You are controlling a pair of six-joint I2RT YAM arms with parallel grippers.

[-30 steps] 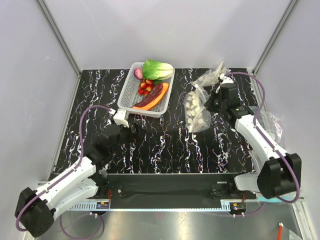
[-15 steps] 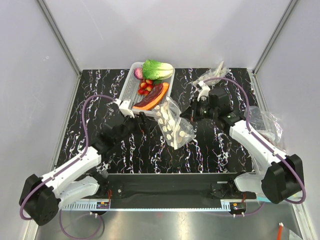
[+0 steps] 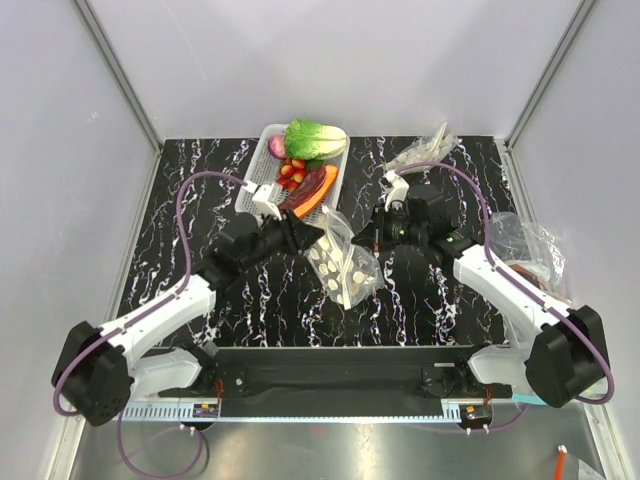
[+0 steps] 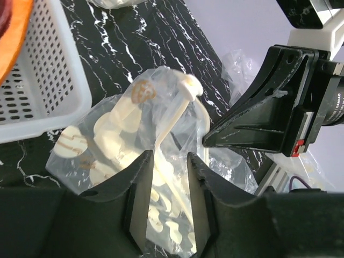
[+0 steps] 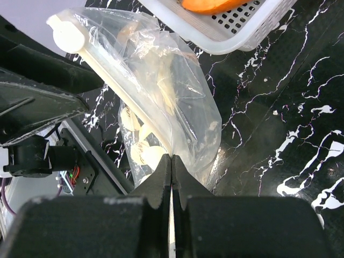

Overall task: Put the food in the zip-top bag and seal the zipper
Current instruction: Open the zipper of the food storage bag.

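The clear dotted zip-top bag (image 3: 343,265) hangs over the table's middle, with my right gripper (image 3: 367,236) shut on its edge (image 5: 171,156). My left gripper (image 3: 306,236) has come up to the bag from the left. Its jaws (image 4: 169,166) stand part open, with the bag (image 4: 118,134) and the pale zipper strip (image 4: 172,118) still beyond their tips. The food lies in the white basket (image 3: 262,160): lettuce (image 3: 315,138), pink bulb (image 3: 277,147), red berries (image 3: 291,172), a dark-red piece (image 3: 310,185) and an orange piece (image 3: 322,192).
More clear plastic bags lie at the back right (image 3: 420,152) and along the right edge (image 3: 525,240). The basket's near corner (image 4: 43,80) is close beside the bag. The left arm's white housing (image 3: 265,200) overlaps the basket's front left.
The right gripper carried the bag leftward from the back right to the table's middle. The left arm reached forward to meet it, and its jaws narrowed in front of the bag.
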